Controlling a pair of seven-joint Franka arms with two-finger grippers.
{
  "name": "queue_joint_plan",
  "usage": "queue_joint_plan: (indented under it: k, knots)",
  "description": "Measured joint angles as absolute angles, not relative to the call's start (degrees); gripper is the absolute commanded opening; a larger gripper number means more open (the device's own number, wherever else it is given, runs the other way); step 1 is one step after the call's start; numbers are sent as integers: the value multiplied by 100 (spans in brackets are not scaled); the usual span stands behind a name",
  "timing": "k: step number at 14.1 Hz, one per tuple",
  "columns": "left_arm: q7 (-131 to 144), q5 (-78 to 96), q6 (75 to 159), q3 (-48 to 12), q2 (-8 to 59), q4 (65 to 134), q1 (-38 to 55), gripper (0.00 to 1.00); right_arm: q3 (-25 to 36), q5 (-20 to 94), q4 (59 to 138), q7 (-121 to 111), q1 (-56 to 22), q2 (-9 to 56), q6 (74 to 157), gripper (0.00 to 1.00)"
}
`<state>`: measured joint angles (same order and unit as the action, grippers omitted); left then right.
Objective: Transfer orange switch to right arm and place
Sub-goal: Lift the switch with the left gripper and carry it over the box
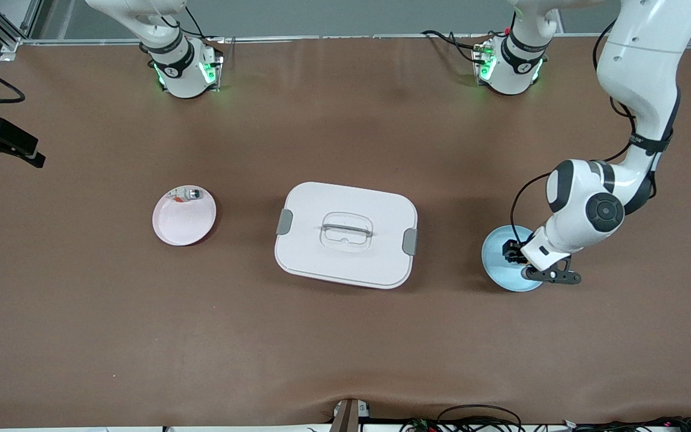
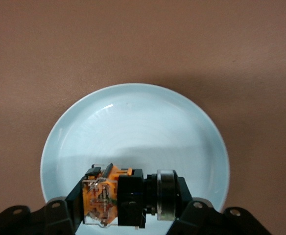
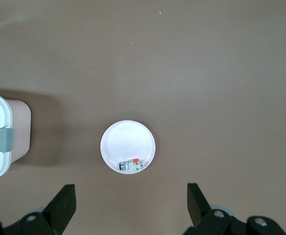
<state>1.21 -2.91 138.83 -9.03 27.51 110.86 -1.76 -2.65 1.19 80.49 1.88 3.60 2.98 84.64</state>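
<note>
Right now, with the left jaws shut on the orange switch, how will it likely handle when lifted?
The orange switch looks rigid and probably light. Its round ringed end could roll if dropped on the smooth blue plate. The thin clear-cased end may be fragile.

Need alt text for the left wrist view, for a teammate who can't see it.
The left gripper has its jaws shut on the orange switch, just above a pale blue plate. The plate sits on the brown table.
</note>
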Motion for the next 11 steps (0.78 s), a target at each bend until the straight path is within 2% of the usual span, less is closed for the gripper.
queue_joint_plan:
  k: [5,8,11]
  knots:
    - [135,317,12423,-1035,1990,10579,-177,0,-262,119,8051,188,360,298,8464,100]
    - [575,628,11659,-1111,1780,10124,-166,0,-255,119,8060,191,372,299,8464,100]
    - [1544,672,11239,-1423,1749,9709,-166,0,-251,119,8065,189,427,300,8465,100]
